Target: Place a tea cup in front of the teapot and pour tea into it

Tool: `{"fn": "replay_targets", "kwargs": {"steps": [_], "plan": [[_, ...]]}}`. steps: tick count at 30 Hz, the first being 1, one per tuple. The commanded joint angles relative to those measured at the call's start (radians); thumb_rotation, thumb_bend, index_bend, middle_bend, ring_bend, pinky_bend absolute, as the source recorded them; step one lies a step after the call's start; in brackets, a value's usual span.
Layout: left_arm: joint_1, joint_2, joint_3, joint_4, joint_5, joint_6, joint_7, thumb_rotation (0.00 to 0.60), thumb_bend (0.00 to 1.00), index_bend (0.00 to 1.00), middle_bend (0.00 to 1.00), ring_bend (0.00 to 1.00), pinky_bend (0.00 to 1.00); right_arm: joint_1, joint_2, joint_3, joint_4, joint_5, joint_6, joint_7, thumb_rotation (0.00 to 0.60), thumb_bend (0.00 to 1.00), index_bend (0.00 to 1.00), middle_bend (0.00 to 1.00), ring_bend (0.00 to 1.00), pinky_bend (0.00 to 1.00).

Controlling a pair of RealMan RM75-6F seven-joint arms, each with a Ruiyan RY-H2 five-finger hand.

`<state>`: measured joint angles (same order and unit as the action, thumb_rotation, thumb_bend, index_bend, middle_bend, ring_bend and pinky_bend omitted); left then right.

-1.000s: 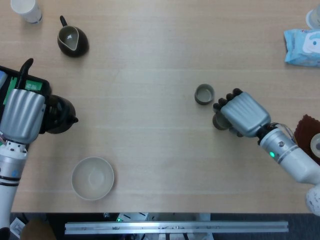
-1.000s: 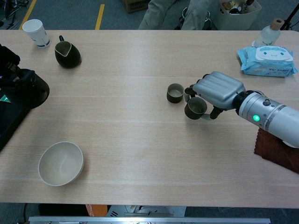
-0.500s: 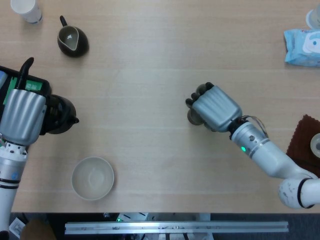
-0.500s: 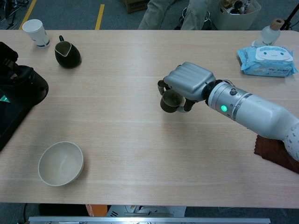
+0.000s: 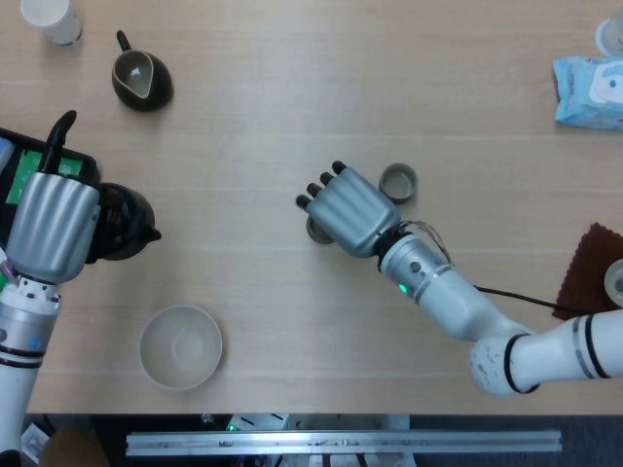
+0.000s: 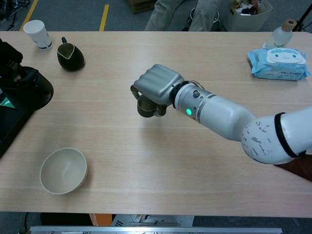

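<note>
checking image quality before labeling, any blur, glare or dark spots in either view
Head view: even, soft light, no glare on the table, right hand sharp, faint shadow under the bowl. Chest view: equally sharp; the teapot at the left edge is dark and lacks detail.

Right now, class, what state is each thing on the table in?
Right robot hand: holds a tea cup.
Left robot hand: grips the teapot.
Second tea cup: upright, empty.
Bowl: upright, empty.
Dark pitcher: upright.
</note>
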<state>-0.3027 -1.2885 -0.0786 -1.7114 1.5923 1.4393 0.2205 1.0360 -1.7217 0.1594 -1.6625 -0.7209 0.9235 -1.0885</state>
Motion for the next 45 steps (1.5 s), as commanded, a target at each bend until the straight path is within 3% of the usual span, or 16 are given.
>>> {"fn": "replay_targets", "kwargs": {"steps": [1,20,45], "plan": [[-0.001,0.0,-0.002,0.0,-0.002,-0.001,0.001,0.539,0.33,0.99,1.0,0.85,0.06,0.046,-0.045,0.004,0.036,0.043,0.013,-0.036,0.6,0.25,0.41,0.4,0.35,0.27],[0.003,-0.005,-0.002,0.026,-0.017,-0.005,-0.024,0.534,0.33,0.99,1.0,0.85,0.06,0.197,-0.209,0.006,0.221,0.234,0.025,-0.109,0.6,0.25,0.41,0.4,0.31,0.23],[0.021,0.006,-0.002,0.067,-0.036,0.006,-0.069,0.536,0.33,0.99,1.0,0.85,0.06,0.334,-0.336,0.047,0.44,0.392,-0.029,-0.148,0.6,0.24,0.41,0.36,0.27,0.19]]}}
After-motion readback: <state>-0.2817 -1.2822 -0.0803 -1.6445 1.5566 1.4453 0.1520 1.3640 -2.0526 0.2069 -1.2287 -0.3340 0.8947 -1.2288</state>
